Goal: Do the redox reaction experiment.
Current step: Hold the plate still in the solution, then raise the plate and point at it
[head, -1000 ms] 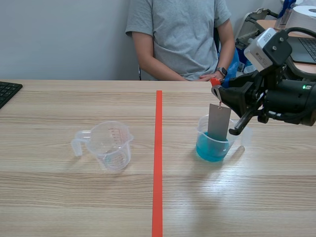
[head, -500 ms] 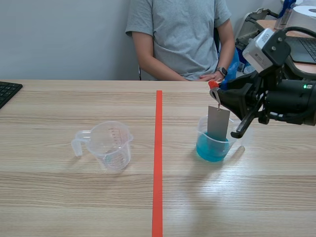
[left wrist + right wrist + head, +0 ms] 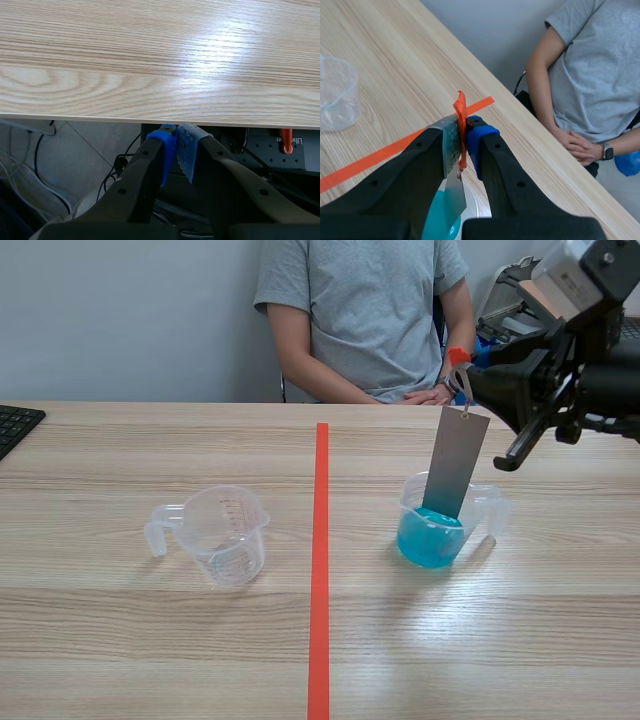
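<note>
A grey metal plate (image 3: pixel 455 465) hangs tilted from an orange tag (image 3: pixel 459 356), and my right gripper (image 3: pixel 466 368) is shut on that tag. The plate's lower end is inside the clear cup of blue liquid (image 3: pixel 432 536), right of the red line. In the right wrist view the tag (image 3: pixel 460 112) is pinched between my right gripper's (image 3: pixel 463 134) pads, with the plate (image 3: pixel 454 192) hanging below over the blue liquid (image 3: pixel 436 224). An empty clear measuring cup (image 3: pixel 225 535) stands left of the line. My left gripper (image 3: pixel 177 142) is shut on nothing, just off the table's edge (image 3: pixel 150 119).
A person sits across the table with hands (image 3: pixel 430 395) resting near its far edge, close behind my right gripper. A red tape line (image 3: pixel 320 560) runs down the middle. A keyboard corner (image 3: pixel 15 425) lies at the far left. Cables and floor show below the left gripper.
My right gripper has risen and shifted right, lifting the plate so that most of it now stands above the blue cup. The cups have not moved.
</note>
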Robot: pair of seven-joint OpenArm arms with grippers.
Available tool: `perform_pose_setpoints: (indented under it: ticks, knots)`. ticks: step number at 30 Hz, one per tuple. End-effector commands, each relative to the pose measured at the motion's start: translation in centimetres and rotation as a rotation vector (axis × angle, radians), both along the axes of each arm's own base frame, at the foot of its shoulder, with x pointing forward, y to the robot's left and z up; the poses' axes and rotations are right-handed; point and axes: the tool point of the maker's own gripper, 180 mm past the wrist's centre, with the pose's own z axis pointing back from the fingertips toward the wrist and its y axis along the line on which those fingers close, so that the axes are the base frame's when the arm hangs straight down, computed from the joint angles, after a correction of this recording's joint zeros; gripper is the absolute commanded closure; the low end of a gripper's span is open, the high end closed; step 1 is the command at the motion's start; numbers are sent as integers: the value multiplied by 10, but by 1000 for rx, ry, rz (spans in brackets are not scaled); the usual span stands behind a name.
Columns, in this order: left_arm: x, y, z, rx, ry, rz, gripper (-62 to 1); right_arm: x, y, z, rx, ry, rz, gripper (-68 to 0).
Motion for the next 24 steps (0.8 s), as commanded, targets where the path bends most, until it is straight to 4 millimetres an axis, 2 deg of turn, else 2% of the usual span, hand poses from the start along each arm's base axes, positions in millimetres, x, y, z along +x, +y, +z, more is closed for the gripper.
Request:
perform_pose_setpoints:
  ticks: [1,12,24]
  knots:
    - [5,-3,4,-8,-21,-6,-40,1,-1,20,7,-50,9,-14]
    - [5,-3,4,-8,-21,-6,-40,-7,7,56,22,-86,17,-14]
    - [5,-3,4,-8,-21,-6,-40,-17,11,84,32,-114,26,-13]
